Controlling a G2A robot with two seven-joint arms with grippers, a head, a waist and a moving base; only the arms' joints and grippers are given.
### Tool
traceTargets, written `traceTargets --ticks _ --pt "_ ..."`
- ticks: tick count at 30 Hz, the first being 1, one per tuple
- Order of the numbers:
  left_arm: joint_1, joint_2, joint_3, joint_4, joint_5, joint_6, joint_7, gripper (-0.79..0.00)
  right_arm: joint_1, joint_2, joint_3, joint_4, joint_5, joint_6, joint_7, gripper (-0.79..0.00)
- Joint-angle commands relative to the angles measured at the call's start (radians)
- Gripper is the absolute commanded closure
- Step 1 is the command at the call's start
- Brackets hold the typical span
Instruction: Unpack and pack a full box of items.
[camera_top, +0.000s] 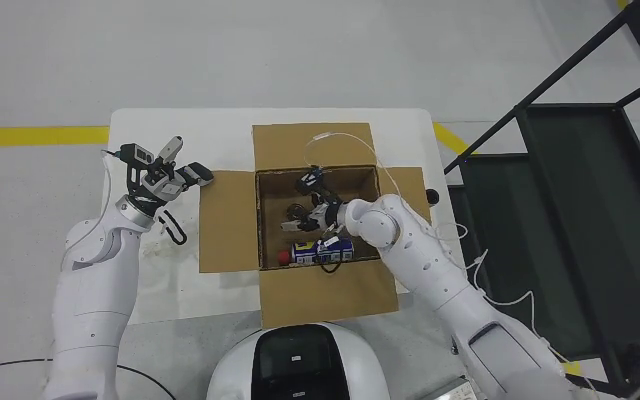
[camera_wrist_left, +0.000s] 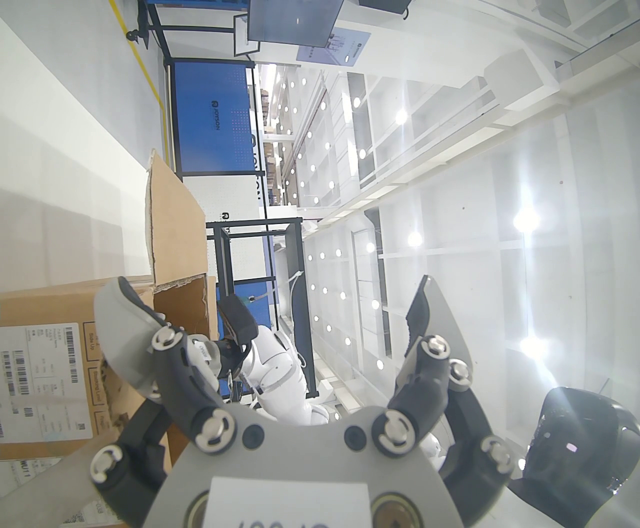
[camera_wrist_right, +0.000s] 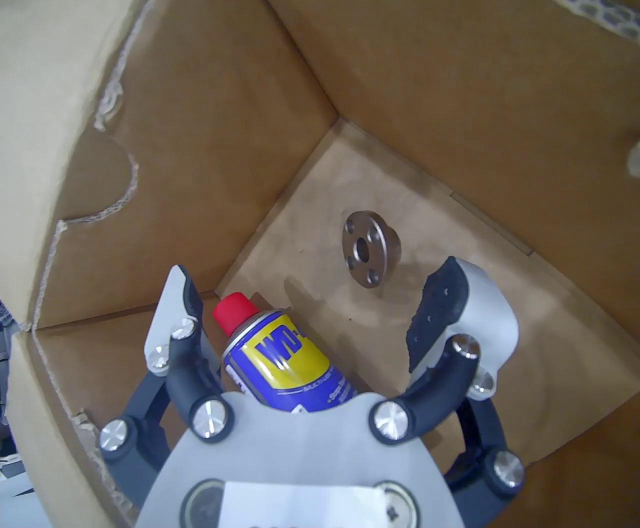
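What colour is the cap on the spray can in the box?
Red; the cap shows best in the right wrist view.

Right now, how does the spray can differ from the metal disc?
The spray can is blue and yellow, red-capped; the metal disc is bare grey with holes. The can lies by a corner; the disc nearer the middle. Both rest on the box floor.
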Motion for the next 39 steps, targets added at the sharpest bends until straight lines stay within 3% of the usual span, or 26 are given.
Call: traceTargets --ticks 1,3,10,17,20,22,24,26,29,30,32,33,39 --pt "0.0 0.0 0.0 0.0 0.0 0.0 0.0 -0.785 0.032 -0.007 -0.012 0.056 0.016 -0.021 -0.011 -0.779" --pt "0.0 0.0 0.0 0.0 0.0 0.0 0.0 -0.785 0.053 -0.013 -0.025 0.094 0.02 -0.037 -0.021 -0.717" --pt "0.0 0.0 0.0 0.0 0.0 0.0 0.0 -0.785 0.122 -0.04 -0.078 0.232 0.021 -0.066 -0.082 -0.65" --pt "0.0 0.0 0.0 0.0 0.0 0.0 0.0 -0.785 0.163 -0.064 -0.121 0.312 -0.001 -0.046 -0.123 -0.68" --pt "0.0 0.0 0.0 0.0 0.0 0.0 0.0 -0.785 0.175 -0.074 -0.138 0.332 -0.014 -0.027 -0.132 -0.643" --pt "0.0 0.0 0.0 0.0 0.0 0.0 0.0 -0.785 0.181 -0.079 -0.148 0.342 -0.026 -0.009 -0.14 -0.563" --pt "0.0 0.0 0.0 0.0 0.0 0.0 0.0 -0.785 0.184 -0.084 -0.154 0.351 -0.029 -0.003 -0.146 -0.554" --pt "0.0 0.0 0.0 0.0 0.0 0.0 0.0 -0.785 0.189 -0.087 -0.16 0.358 -0.04 0.005 -0.148 -0.382" --pt "0.0 0.0 0.0 0.0 0.0 0.0 0.0 -0.785 0.187 -0.09 -0.164 0.358 -0.055 0.016 -0.158 -0.299" --pt "0.0 0.0 0.0 0.0 0.0 0.0 0.0 -0.785 0.185 -0.09 -0.164 0.356 -0.06 0.019 -0.161 -0.194" --pt "0.0 0.0 0.0 0.0 0.0 0.0 0.0 -0.785 0.179 -0.089 -0.166 0.35 -0.073 0.028 -0.163 -0.105" --pt "0.0 0.0 0.0 0.0 0.0 0.0 0.0 -0.785 0.174 -0.089 -0.167 0.344 -0.079 0.031 -0.165 0.0" --pt "0.0 0.0 0.0 0.0 0.0 0.0 0.0 -0.785 0.123 -0.077 -0.152 0.274 -0.118 0.039 -0.218 0.0"
